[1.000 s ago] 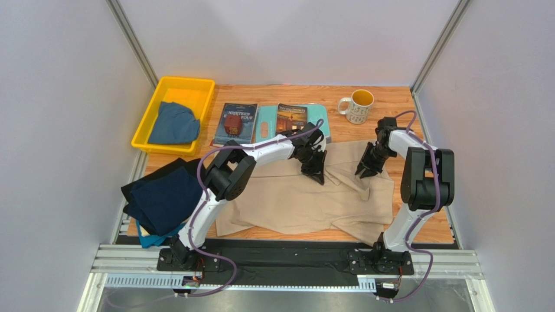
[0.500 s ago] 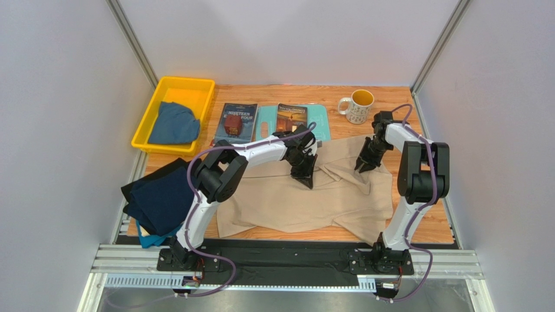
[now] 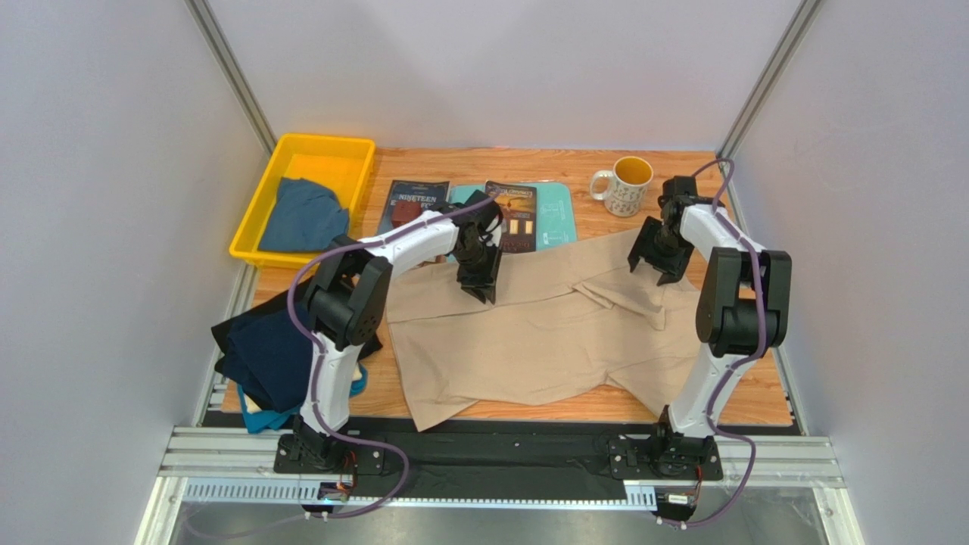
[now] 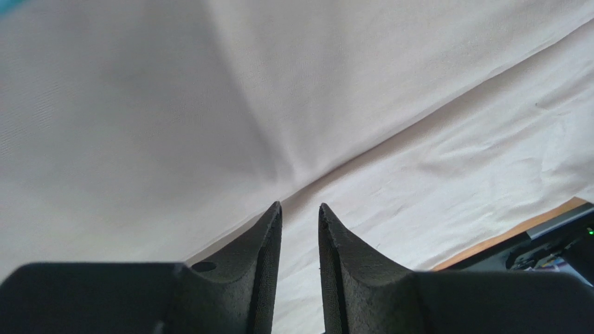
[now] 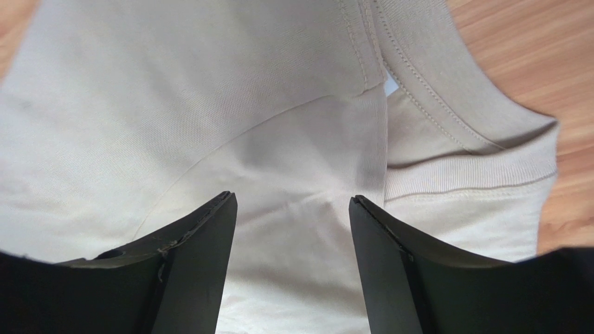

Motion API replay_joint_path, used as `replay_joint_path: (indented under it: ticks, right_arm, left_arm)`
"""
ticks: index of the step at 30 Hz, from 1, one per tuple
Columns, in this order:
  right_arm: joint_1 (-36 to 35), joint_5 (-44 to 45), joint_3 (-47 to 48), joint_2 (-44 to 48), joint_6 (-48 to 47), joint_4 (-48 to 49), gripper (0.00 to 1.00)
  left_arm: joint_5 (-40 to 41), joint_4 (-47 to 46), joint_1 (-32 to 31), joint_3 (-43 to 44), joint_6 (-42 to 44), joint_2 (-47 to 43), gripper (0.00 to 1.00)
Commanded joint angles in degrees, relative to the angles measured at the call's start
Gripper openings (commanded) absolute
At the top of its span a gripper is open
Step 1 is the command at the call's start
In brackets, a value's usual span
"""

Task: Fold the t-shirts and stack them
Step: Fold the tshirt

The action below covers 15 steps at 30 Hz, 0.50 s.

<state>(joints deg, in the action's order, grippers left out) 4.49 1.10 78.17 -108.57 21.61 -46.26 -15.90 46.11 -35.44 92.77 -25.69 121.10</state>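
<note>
beige t-shirt (image 3: 535,341) underlies left tool (image 3: 482,291) and right tool (image 3: 655,268).

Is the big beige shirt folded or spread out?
Mostly spread out: the beige shirt lies wide and rumpled across the table, with its far side folded over in a long strip.

yellow bin (image 3: 257,195) | book (image 3: 410,202) | second book (image 3: 515,214) on teal board (image 3: 553,223) | mug (image 3: 623,185) | wooden table (image 3: 753,397)

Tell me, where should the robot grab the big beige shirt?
Probably at the shoulder beside the collar, coming straight down from above. The beige shirt lies spread on the table, so only a pinch from the top works, and the thick ribbed edge there should give a firm ridge to catch.
</note>
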Motion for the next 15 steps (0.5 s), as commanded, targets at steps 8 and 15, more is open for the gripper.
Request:
replay_joint_path:
  ticks: [8,15]
  right_arm:
    - [-8.4,-8.3,-5.1,11.3,-1.7,-2.9,0.66]
    - [-15.1,-6.9,-4.6,4.8,-1.1,-4.5,0.67]
  left_arm:
    - [9.6,3.0,5.7,-2.1,-0.1,-11.8,0.33]
    - [9.1,2.0,11.3,-5.1,2.8,-15.4,0.33]
